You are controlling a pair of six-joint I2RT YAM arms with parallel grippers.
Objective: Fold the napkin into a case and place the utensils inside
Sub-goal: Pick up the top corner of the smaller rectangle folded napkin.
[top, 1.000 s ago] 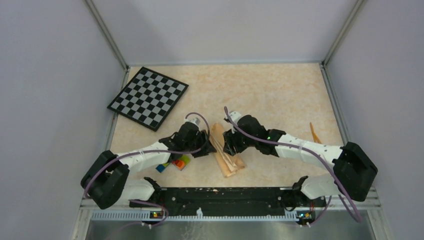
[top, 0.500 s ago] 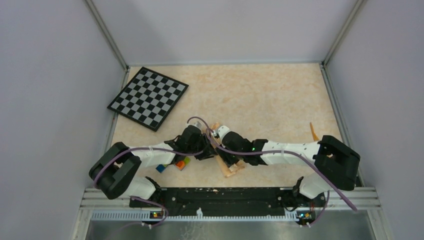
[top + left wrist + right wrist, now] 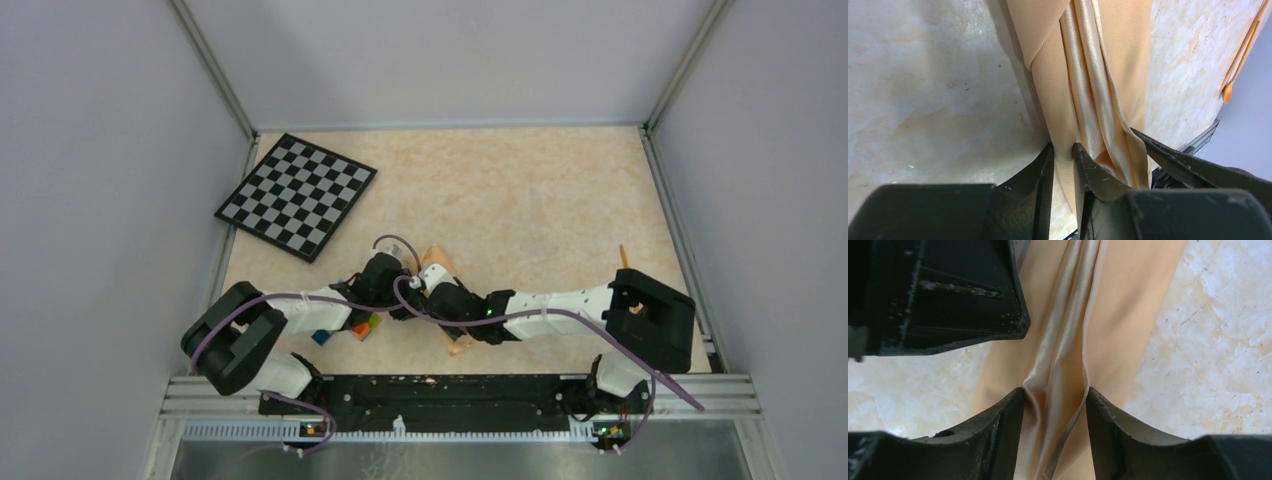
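Top view, table: pale and speckled, with walls on three sides.
Top view, napkin: folded into a thin strip. It lies near the middle of the near edge, mostly hidden under both arms.
Top view, left claw: down on the strip's left side. Its grip cannot be told from up here.
Top view, right claw: reaches across from the right, down on the same strip, just beside the left claw.
Top view, utensils: a thin orange bit peeks out by the right edge, well apart from the napkin.
Top view, board: black and white squares, by the far left corner.
Top view, bricks: a small bright bunch beside the left arm, close to the near edge.
Left wrist view, left claw: its two fingers are close together and pinch one fold of the napkin.
Left wrist view, napkin: long folds run away from the claw, with shiny ones in the middle.
Left wrist view, right claw: one black finger sits at the cloth's right side.
Left wrist view, utensils: thin orange pieces lie side by side. One is a spoon with a small round bowl.
Right wrist view, right claw: its fingers are wider apart and squeeze the shiny middle folds, which bulge up between them.
Right wrist view, left claw: a big black shape on the cloth's left side.
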